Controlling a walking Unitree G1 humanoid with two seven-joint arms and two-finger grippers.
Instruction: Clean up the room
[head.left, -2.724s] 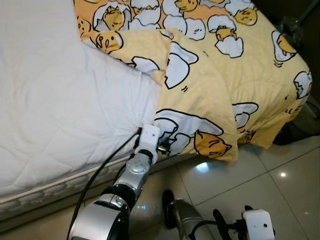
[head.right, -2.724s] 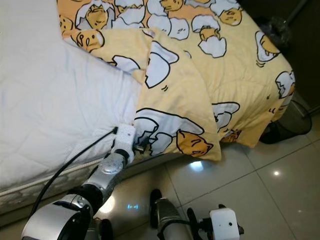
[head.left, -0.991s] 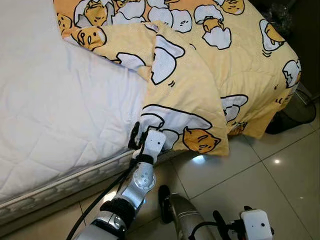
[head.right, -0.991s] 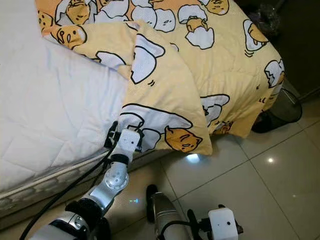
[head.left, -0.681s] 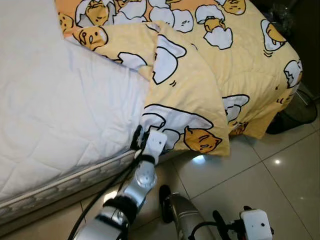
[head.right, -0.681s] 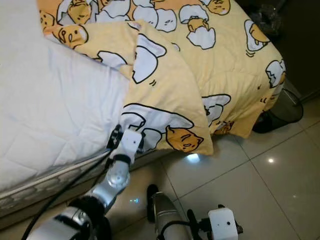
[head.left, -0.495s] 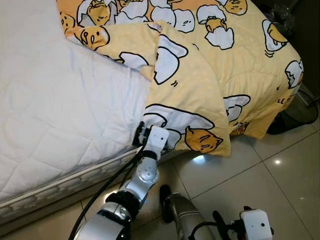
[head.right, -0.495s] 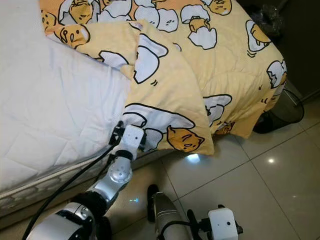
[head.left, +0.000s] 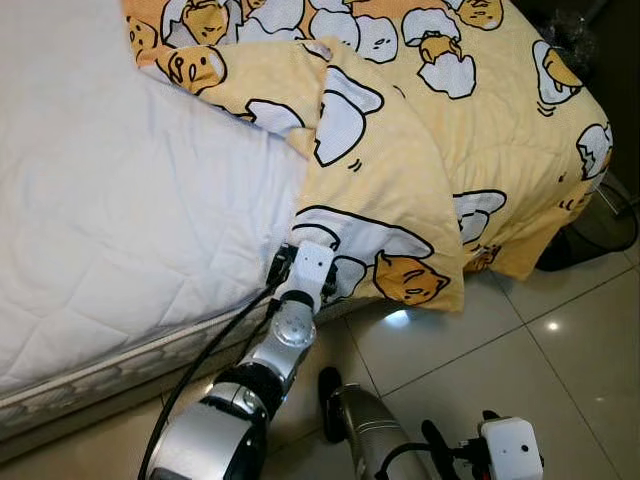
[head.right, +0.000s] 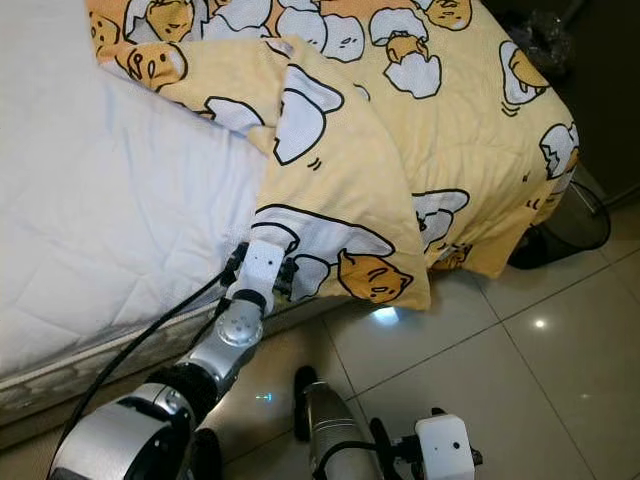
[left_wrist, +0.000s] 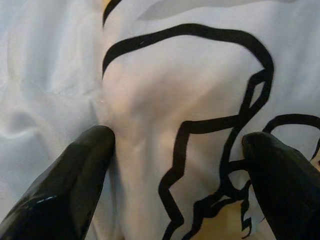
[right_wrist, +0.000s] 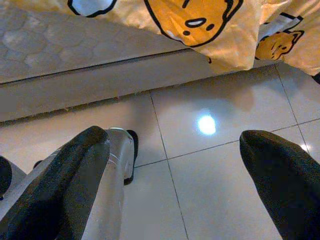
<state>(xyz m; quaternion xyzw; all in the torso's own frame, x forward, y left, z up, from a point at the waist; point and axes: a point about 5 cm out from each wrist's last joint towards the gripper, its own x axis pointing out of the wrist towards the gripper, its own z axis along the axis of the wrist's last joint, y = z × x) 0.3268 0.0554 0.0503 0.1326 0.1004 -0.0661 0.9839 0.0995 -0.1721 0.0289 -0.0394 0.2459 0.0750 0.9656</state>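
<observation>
The left gripper (head.left: 300, 268) is pressed against the hanging corner of the yellow egg-print blanket (head.left: 400, 170), at the bed's near edge. In the left wrist view its fingers (left_wrist: 75, 180) stand apart, with a bulge of printed cloth between them; nothing is clamped yet. To the gripper's left lies the bare white mattress (head.left: 120, 210); above and to its right the blanket is folded back on itself and drapes toward the tiled floor (head.left: 540, 350). The right gripper (right_wrist: 170, 185) hangs low over the tiles with its fingers apart, holding nothing. Risks, as judged: the fingers may close on a single thin layer or on the mattress cover just beside the fold, so that a pull drags the wrong cloth or slips free. The black cable (head.left: 215, 345) along the left arm runs close to the bed edge and could snag during a pull. A sideways pull may also tip more blanket onto the floor.
</observation>
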